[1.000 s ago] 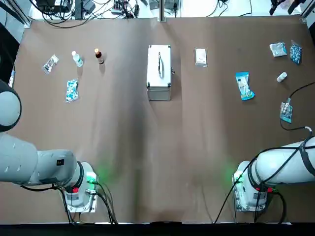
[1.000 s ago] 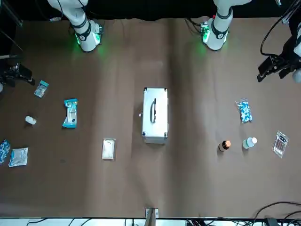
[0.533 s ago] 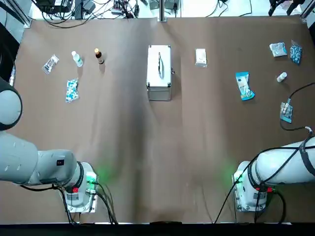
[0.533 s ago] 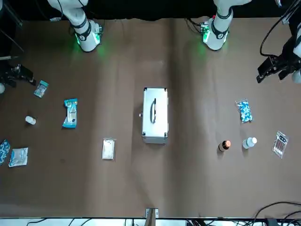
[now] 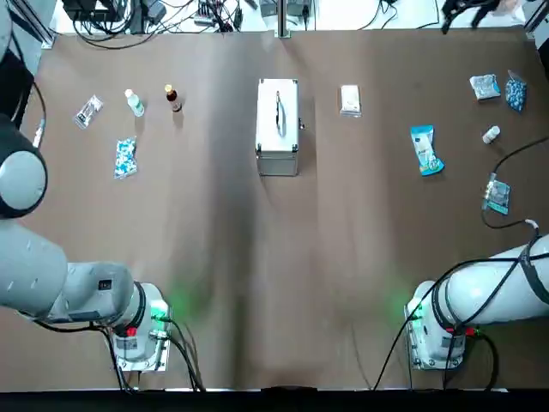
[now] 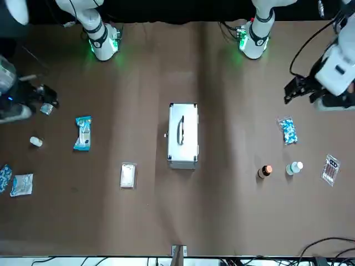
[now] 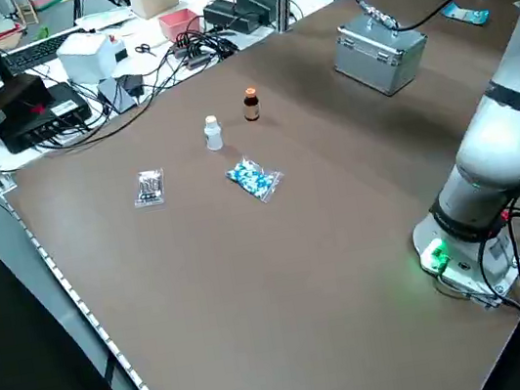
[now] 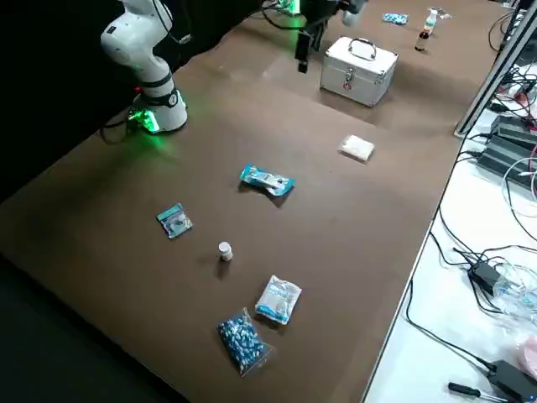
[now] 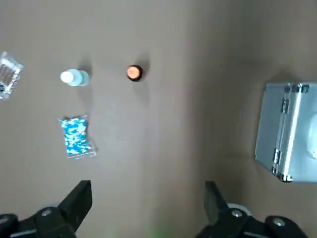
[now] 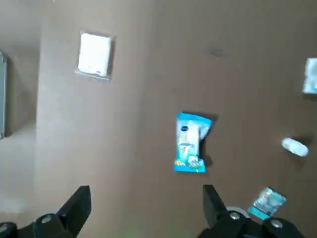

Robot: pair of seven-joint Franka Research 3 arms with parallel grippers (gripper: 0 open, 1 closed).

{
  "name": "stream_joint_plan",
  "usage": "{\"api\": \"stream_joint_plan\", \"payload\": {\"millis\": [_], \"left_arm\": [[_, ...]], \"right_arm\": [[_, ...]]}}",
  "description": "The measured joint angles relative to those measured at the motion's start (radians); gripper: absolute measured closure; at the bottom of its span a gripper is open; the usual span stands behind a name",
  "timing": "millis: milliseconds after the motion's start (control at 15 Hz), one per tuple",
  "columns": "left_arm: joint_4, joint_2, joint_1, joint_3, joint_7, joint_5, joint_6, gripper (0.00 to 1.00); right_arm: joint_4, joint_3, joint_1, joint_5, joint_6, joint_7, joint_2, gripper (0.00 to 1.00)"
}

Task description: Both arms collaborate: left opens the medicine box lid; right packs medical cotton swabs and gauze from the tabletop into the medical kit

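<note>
My left gripper (image 9: pixel 147 198) hung open over the desk (image 6: pixel 238 205), its fingers apart with nothing between them, at the upper right of the front view. Out from it, toward the middle of that frame, lay the case (image 6: pixel 189 133), lid down, its long axis running top to bottom. The left gripper looked the nearer of my two. Its side of the case had the hinges (image 9: pixel 281 130), though; the latch (image 6: pixel 166 134) was on the long side turned away, toward the frame's left. So I judged the left gripper would have to reach across the lid to open it, and pulling from the hinge side might only drag the case.

My right gripper (image 10: pixel 147 198) was at the upper left, also spread and empty. Outward from it lay the swabs (image 6: pixel 83 133), then the gauze (image 6: pixel 127 175), below and left of the case.
</note>
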Motion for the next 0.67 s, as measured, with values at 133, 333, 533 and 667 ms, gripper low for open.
{"api": "stream_joint_plan", "payload": {"millis": [133,333,533,667], "left_arm": [[0.001,0.040,-0.001,-0.044,0.000,0.000,0.008,0.00],[0.001,0.108,-0.003,-0.111,-0.005,0.000,0.044,0.00],[0.001,0.184,-0.015,-0.162,-0.015,0.000,0.082,0.00],[0.002,0.226,-0.050,-0.174,-0.036,0.000,0.114,0.00]], "right_arm": [[-0.001,0.002,0.049,0.000,0.026,-0.008,0.046,0.00],[-0.001,0.003,0.118,0.000,0.051,-0.071,0.108,0.00],[-0.001,0.004,0.152,0.000,0.096,-0.133,0.159,0.00],[-0.001,0.004,0.160,0.026,0.105,-0.177,0.184,0.00]]}}
